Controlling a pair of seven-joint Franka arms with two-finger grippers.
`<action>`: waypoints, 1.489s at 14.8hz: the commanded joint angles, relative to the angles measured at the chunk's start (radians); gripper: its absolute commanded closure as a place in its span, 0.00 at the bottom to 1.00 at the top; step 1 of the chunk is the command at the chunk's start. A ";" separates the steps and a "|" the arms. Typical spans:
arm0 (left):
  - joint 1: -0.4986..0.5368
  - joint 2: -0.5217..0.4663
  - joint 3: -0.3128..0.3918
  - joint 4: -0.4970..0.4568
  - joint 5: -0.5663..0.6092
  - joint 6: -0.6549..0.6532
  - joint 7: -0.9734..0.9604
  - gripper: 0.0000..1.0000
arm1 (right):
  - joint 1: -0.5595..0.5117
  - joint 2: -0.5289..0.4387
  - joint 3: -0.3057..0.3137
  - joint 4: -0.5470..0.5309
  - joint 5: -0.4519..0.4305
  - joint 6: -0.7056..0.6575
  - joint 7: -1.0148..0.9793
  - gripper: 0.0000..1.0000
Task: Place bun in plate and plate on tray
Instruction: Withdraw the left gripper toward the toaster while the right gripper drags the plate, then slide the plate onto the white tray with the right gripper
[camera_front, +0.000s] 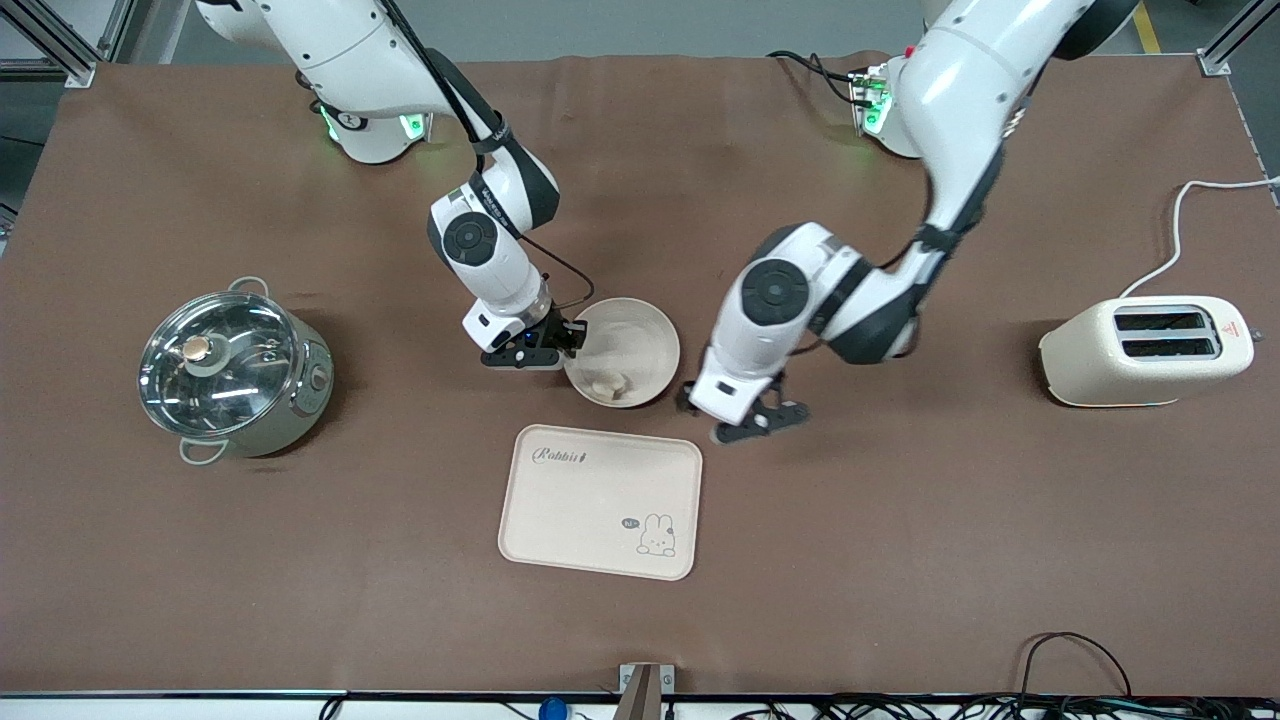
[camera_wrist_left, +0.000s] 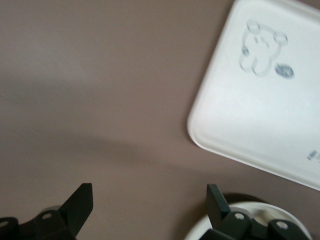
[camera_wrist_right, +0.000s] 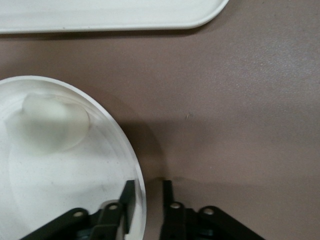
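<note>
Bun (camera_front: 608, 383) already in plate (camera_front: 640, 330); second step in hand. Right gripper (camera_wrist_right: 148, 196) nearly closed astride plate rim, left gripper (camera_wrist_left: 150, 205) wide apart, empty, beside plate over table. Next, probably: pinch firmly, lift level, carry to tray (camera_front: 560, 500).

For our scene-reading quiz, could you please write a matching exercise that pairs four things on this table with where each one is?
Things:
1. bun
2. plate
3. tray
4. left gripper

Places:
A. on the table, nearest to the front camera
B. lying in the plate
C. open, above bare table beside the plate
D. its rim between the right gripper's fingers

Pairs: 1-B, 2-D, 3-A, 4-C
</note>
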 joint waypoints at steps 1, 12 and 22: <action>0.108 -0.093 0.000 -0.009 0.022 -0.088 0.205 0.00 | 0.013 -0.002 -0.004 -0.003 0.019 0.013 0.008 0.89; 0.277 -0.456 0.122 -0.018 -0.194 -0.340 0.700 0.00 | -0.010 -0.065 0.048 0.028 0.056 0.019 0.024 1.00; 0.190 -0.599 0.299 0.026 -0.251 -0.513 0.795 0.00 | -0.142 0.157 0.043 0.435 0.082 -0.059 0.022 1.00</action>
